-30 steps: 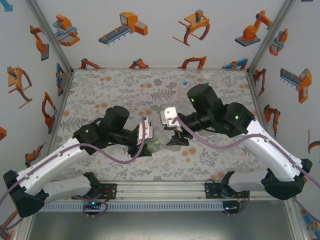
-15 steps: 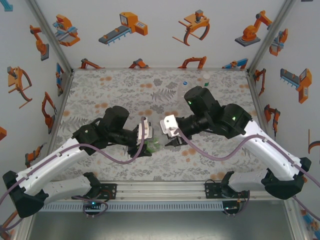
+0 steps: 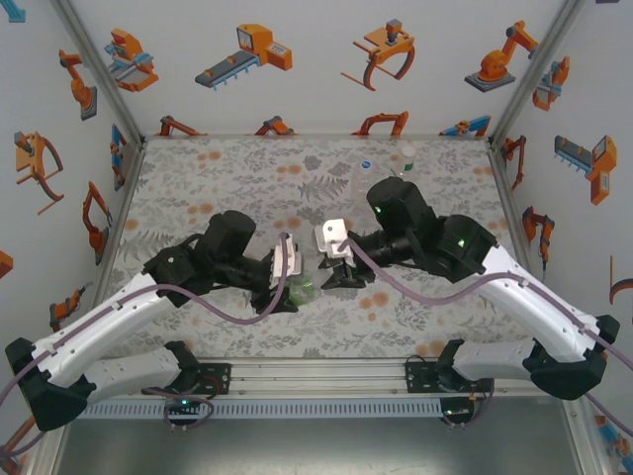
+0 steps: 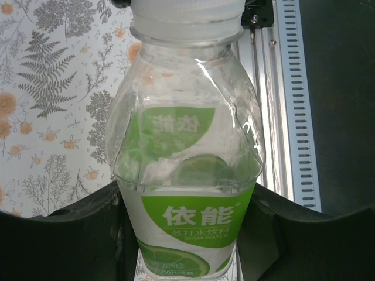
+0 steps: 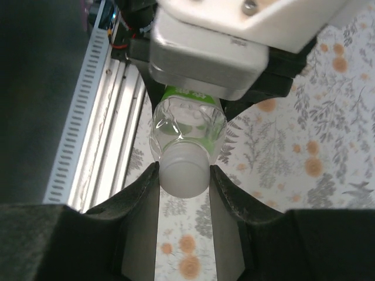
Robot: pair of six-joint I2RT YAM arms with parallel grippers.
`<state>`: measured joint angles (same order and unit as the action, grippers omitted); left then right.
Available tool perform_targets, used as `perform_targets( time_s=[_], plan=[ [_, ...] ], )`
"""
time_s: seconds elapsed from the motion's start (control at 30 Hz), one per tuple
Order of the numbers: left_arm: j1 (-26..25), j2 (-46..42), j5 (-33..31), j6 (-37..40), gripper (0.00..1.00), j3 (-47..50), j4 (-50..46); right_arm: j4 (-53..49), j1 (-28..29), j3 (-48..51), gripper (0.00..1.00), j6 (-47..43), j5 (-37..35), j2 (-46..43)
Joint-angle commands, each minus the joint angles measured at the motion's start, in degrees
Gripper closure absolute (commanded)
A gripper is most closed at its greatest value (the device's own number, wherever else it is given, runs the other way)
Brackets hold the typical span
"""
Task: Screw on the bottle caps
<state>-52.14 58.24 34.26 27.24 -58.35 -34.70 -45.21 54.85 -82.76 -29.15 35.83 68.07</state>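
My left gripper (image 4: pixel 187 234) is shut on a clear bottle (image 4: pixel 187 175) with a green and white label, its fingers pressing the labelled body from both sides. A white bottle cap (image 4: pixel 186 17) sits on the bottle's neck. In the right wrist view that cap (image 5: pixel 183 170) lies between the fingers of my right gripper (image 5: pixel 183 175), and both black fingers touch its sides. In the top view the bottle (image 3: pixel 305 288) is held high over the table's near middle, with the left gripper (image 3: pixel 294 287) and the right gripper (image 3: pixel 331 275) meeting there.
A colourless bottle (image 3: pixel 361 178) stands at the back of the table, with another small pale thing (image 3: pixel 406 155) beside it near the back wall. The aluminium rail (image 3: pixel 316 376) runs along the near edge, just below the held bottle.
My right gripper has moved left to the bottle's neck and its fingers have closed in on the white cap. The left arm has held the bottle still.
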Motion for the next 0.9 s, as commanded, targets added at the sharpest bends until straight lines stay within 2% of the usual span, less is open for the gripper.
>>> perform_targets(
  time_s=[0.0,0.2,0.23,0.27,0.33,0.4,0.43,0.6,0.73,0.87],
  plan=[
    [-0.2,-0.7,1.3,-0.5,1.0,-0.1,3.3,8.0,0.6,3.7,1.0,17.3,-0.8,-1.5],
    [-0.2,-0.2,1.5,-0.5,1.0,-0.4,3.9,7.3,0.7,4.9,1.0,14.2,-0.7,-2.7],
    [-0.3,-0.3,1.3,-0.5,0.91,-0.5,3.8,7.0,0.6,4.7,1.0,13.7,-0.9,-2.6],
    [-0.2,-0.5,1.0,-0.6,0.74,-0.5,3.9,6.3,0.7,4.3,1.0,12.7,-0.7,-2.4],
    [-0.2,-1.1,0.0,-0.7,0.45,-0.2,3.9,4.6,0.6,3.8,1.0,10.6,0.1,-2.2],
    [-0.2,-2.0,-1.4,-0.8,0.25,0.1,4.1,3.0,0.7,3.7,1.0,8.8,0.0,-2.2],
    [-0.2,-2.6,-2.0,-0.9,0.21,0.3,4.0,2.2,0.6,3.7,1.0,7.9,-0.6,-2.2],
    [-0.2,-5.9,-5.4,-0.9,0.18,2.0,4.1,0.9,0.6,3.5,1.0,9.5,-6.5,-1.8],
    [-0.2,-9.6,-9.4,-1.8,0.16,4.5,5.1,-0.8,0.1,2.2,1.0,15.5,-13.4,1.3],
    [-0.2,-12.4,-13.3,-3.3,0.16,7.0,6.9,-3.4,-3.1,-1.7,1.0,24.4,-20.3,7.3]
  ],
)
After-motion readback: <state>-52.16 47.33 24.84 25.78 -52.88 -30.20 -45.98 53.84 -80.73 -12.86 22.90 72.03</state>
